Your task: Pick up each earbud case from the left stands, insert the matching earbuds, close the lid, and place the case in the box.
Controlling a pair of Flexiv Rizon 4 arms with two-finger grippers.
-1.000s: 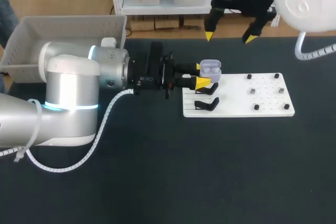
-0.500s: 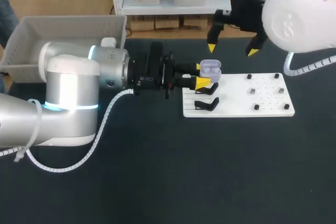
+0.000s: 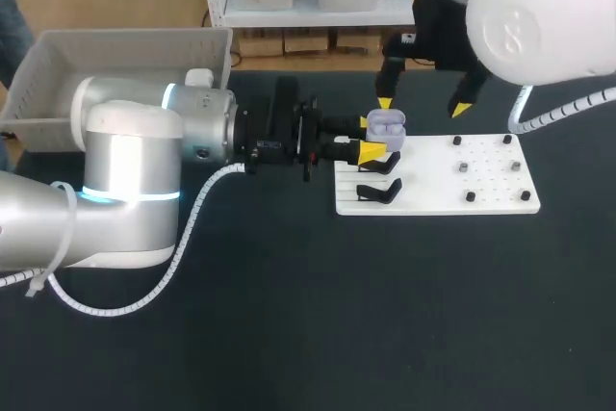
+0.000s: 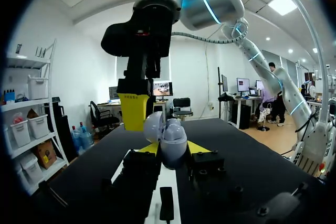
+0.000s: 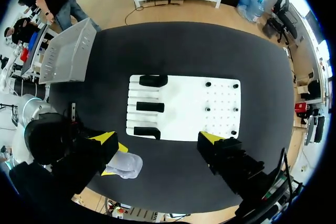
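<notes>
A lavender earbud case with its lid up hangs above the back left corner of the white board. My left gripper is shut on it from both sides. In the left wrist view the case sits between the yellow tips, with the board below. My right gripper hangs open just behind the case, one tip right over it. In the right wrist view the case lies beside one finger of my right gripper. Black stands on the board's left side are empty. Several small dark pieces sit on its right half.
A grey box stands at the back left, behind my left arm. It also shows in the right wrist view as the box beyond the board. Dark table stretches in front of the board.
My right gripper has come forward and down from the table's back edge to just behind the case. My left arm and the case have kept still.
</notes>
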